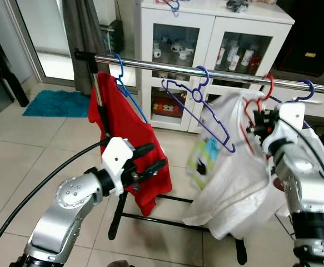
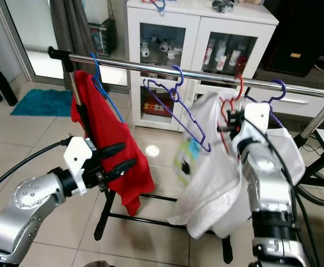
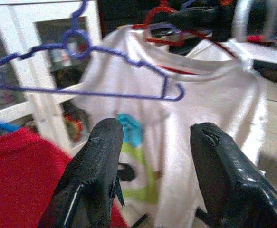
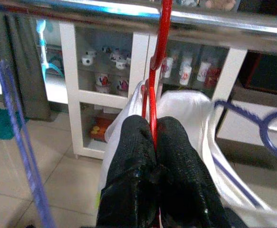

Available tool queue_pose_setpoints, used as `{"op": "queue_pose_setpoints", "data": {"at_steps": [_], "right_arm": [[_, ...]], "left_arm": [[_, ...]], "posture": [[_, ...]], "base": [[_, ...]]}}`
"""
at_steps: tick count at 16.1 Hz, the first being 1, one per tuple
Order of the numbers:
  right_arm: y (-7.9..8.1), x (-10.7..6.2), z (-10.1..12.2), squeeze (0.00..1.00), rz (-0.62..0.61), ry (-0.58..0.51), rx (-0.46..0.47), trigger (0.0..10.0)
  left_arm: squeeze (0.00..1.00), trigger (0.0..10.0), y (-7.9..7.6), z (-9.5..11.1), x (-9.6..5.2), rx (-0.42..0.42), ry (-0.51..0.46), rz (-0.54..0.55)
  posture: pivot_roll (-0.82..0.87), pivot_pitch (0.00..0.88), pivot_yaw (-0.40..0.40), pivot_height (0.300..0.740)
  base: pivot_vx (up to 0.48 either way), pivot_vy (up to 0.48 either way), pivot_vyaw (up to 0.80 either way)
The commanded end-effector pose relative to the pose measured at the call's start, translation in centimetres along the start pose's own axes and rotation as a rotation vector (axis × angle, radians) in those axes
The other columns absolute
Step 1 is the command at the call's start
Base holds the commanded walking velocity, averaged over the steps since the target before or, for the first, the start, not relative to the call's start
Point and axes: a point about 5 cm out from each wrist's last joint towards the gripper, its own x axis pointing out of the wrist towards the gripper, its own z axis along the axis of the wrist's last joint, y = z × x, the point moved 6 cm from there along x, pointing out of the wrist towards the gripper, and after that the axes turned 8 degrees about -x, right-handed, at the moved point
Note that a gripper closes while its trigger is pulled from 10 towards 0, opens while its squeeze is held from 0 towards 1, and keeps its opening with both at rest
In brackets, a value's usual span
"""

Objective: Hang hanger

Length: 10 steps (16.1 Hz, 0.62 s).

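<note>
Red hanger (image 4: 158, 71) pinched in right gripper (image 4: 155, 137) jaws — hook over rail (image 1: 167, 65) (left gripper (image 3: 152, 142) spread).

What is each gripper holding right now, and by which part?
The right gripper is shut on the red hanger, pinching its neck just below the hook. The left gripper is open, holding nothing.

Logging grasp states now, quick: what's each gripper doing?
Left gripper: open, holding nothing.
Right gripper: fingers shut on the red hanger.
</note>
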Motion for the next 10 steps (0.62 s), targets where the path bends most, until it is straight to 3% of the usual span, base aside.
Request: {"op": "queue_pose_setpoints", "data": {"at_steps": [1,7,10], "right_arm": [[-0.4,0.4,1.4,0.00,0.000,-0.038,-0.014,10.0],[1.2,2.4,0.9,0.00,0.074,0.074,-0.057,10.0],[1.8,3.1,0.3,0.00,0.073,0.132,-0.027,10.0]], "left_arm": [[0.00,10.0,-1.1,0.7,0.3,0.003,-0.005,-0.065],[0.00,10.0,-2.6,1.5,0.5,-0.005,0.000,-0.164],[0.00,10.0,-2.7,1.6,0.6,-0.003,-0.004,-0.169]], "posture": [[0.08,0.000,-0.044,0.740],[0.08,0.000,-0.039,0.740],[0.08,0.000,-0.039,0.740]], "base": [[0.000,0.000,0.00],[0.000,0.000,0.00],[0.000,0.000,0.00]]}}
